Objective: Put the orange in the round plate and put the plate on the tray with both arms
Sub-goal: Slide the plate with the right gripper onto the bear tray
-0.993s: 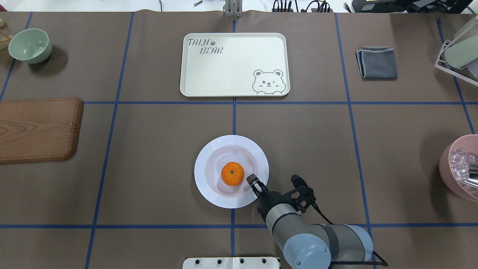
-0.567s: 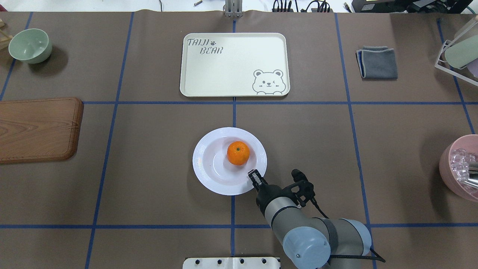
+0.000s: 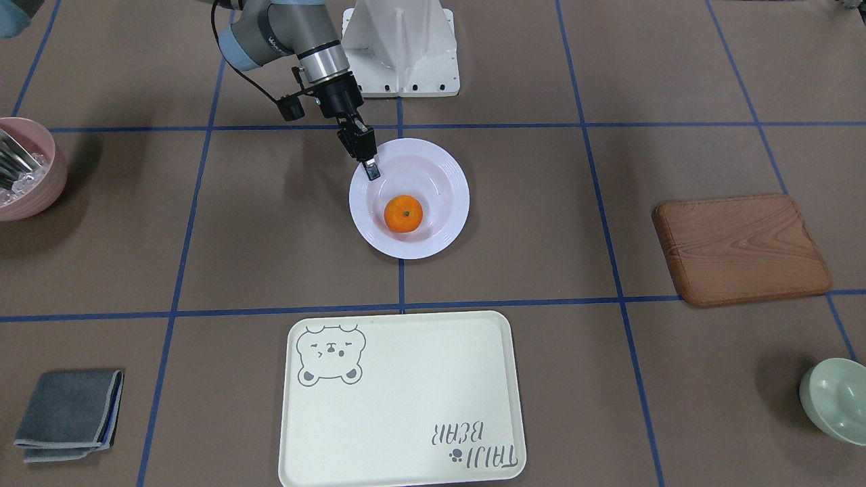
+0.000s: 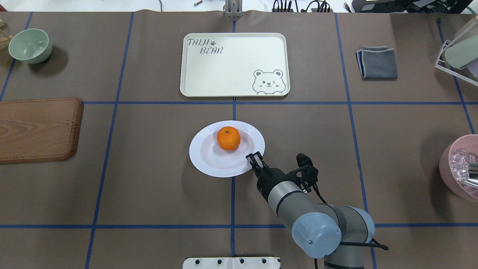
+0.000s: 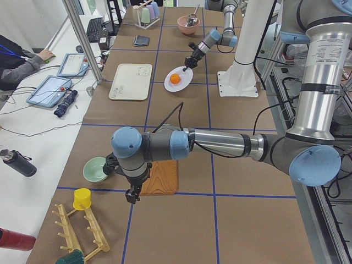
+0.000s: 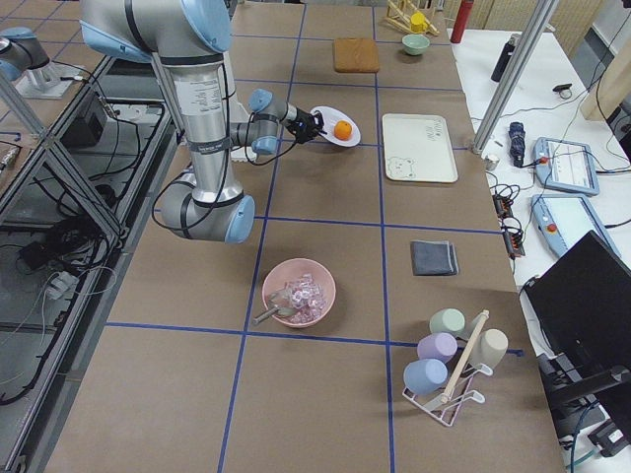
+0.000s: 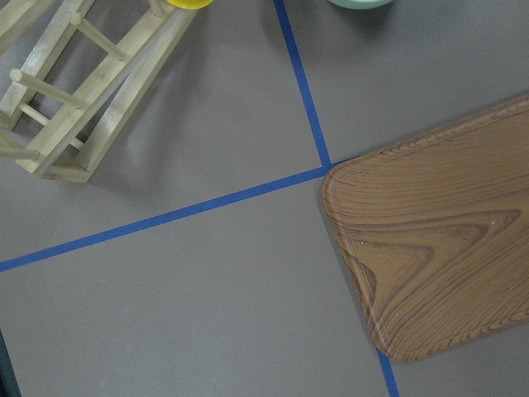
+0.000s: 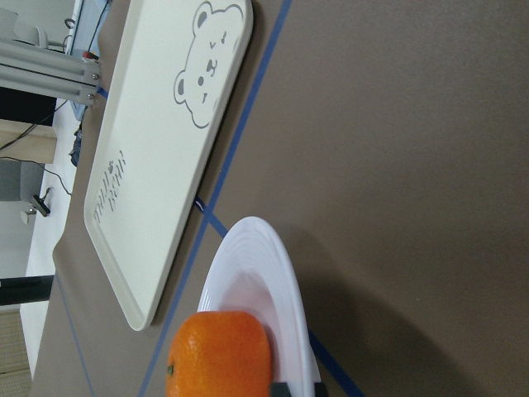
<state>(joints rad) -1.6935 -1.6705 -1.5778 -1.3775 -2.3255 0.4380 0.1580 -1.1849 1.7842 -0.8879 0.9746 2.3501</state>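
The right gripper [image 4: 254, 156] is clenched on the plate [image 4: 201, 158]. Its 2 black fingers [image 3: 369, 166] pinch the rim on the side nearest the robot's base. The orange [image 4: 228, 138] lies in the plate's well, against the side away from the gripper and toward the tray [image 4: 231, 59]. It is apart from the fingers, with bare white well between them. The plate sits between the robot and the tray, well short of the tray, over the blue tape line [image 4: 234, 116] that runs down the middle of the table [image 4: 149, 179]. From overhead the plate looks flattened into an oval, and the right wrist view shows a broad dark shadow beside it. It therefore seems tilted, but I cannot tell whether its far edge touches the table.

The finger under the rim is hidden by the plate. In the right wrist view the bottom edge cuts off the orange and the plate, and only a dark sliver of the gripper shows there. The left gripper [image 5: 132, 193] appears in 1 view only, the left side view. It is small and dark there, hanging over the table just beside a corner of the wooden board [image 5: 164, 177]. I cannot tell whether it is released or clenched. Its wrist view takes in the board, tape lines, part of a wooden rack [image 7: 50, 165] and the edges of a green bowl and a yellow cup.
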